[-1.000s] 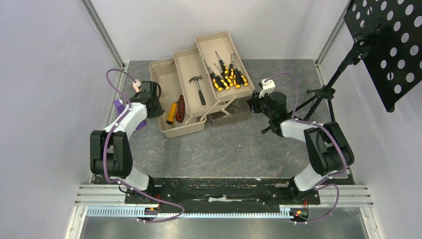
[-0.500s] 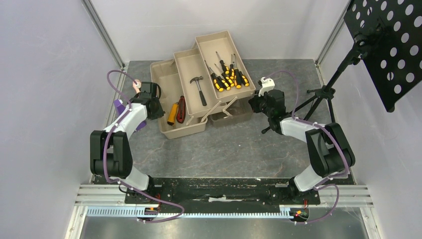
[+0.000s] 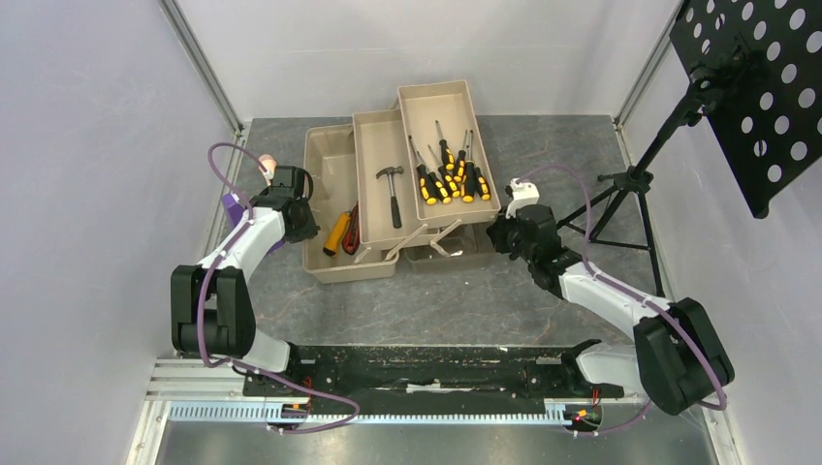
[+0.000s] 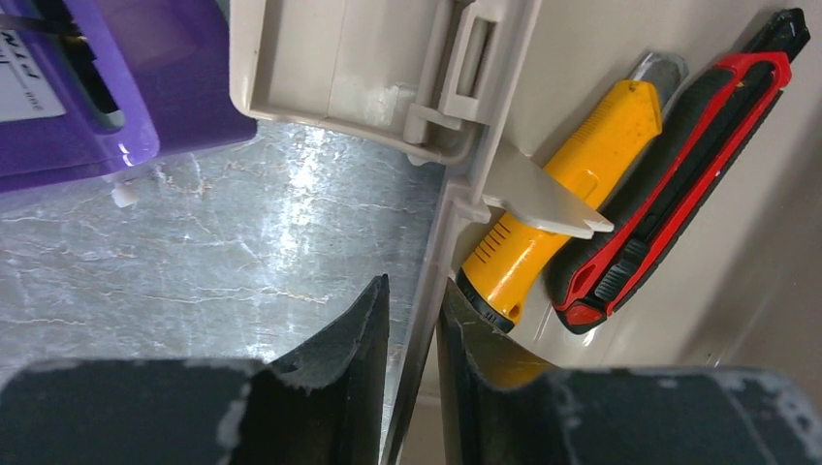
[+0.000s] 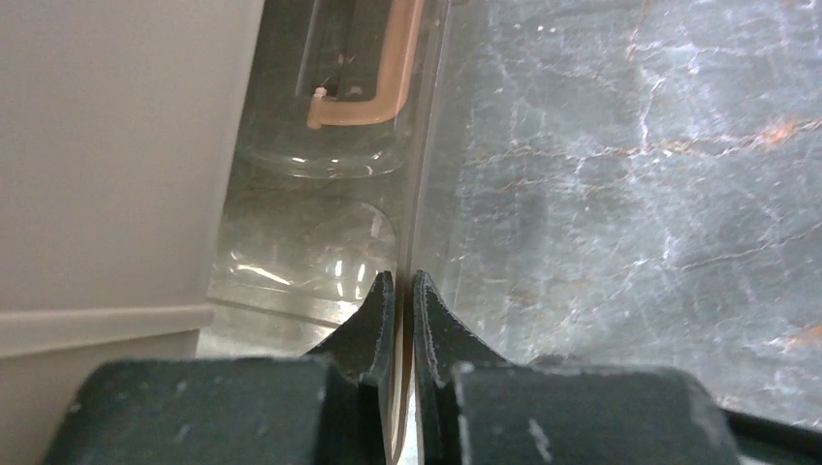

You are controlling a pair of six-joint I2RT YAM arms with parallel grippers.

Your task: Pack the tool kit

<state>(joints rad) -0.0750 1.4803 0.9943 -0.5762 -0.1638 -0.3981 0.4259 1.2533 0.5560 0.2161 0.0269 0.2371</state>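
The tan toolbox stands open at the table's far middle, its trays fanned out. Yellow-and-black screwdrivers lie in the top tray and a small hammer in the middle tray. A red-black utility knife and a yellow one lie in the bottom compartment. My left gripper is shut on the box's left wall, beside the yellow knife and the red-black knife. My right gripper is shut on the translucent lid's edge; the pinkish handle shows through it.
A purple block sits by the left wall, also in the left wrist view. A black tripod with a perforated black panel stands at the right. White walls close in the back and sides.
The toolbox has slid right and toward the near edge, turning a little. Both grippers moved with it, the left still shut on its side and the right now shut too. The right arm's elbow swung out to the right.
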